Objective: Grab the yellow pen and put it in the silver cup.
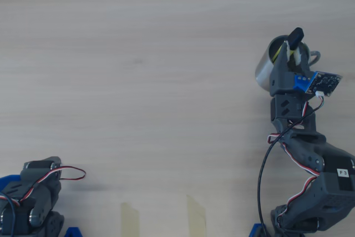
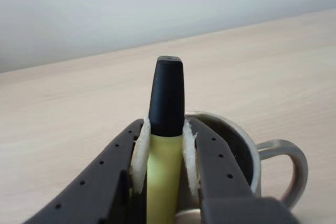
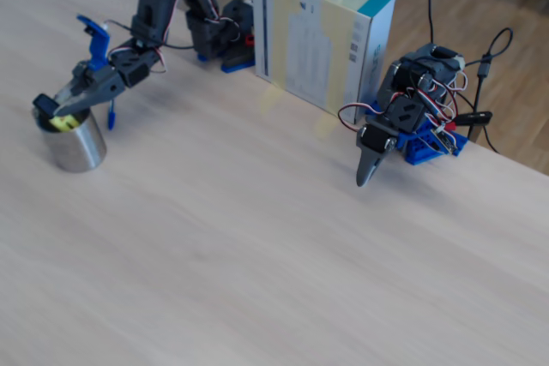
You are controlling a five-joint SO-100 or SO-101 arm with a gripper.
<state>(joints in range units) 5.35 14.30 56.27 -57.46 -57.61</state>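
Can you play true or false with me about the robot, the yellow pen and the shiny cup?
1. The gripper is holding the yellow pen. True.
2. The pen's black cap points down into the cup. False: in the wrist view the cap points up.
3. The silver cup lies tipped over. False: it stands upright.
4. The pen is over the cup's opening. True.
5. The cup has a handle. True.
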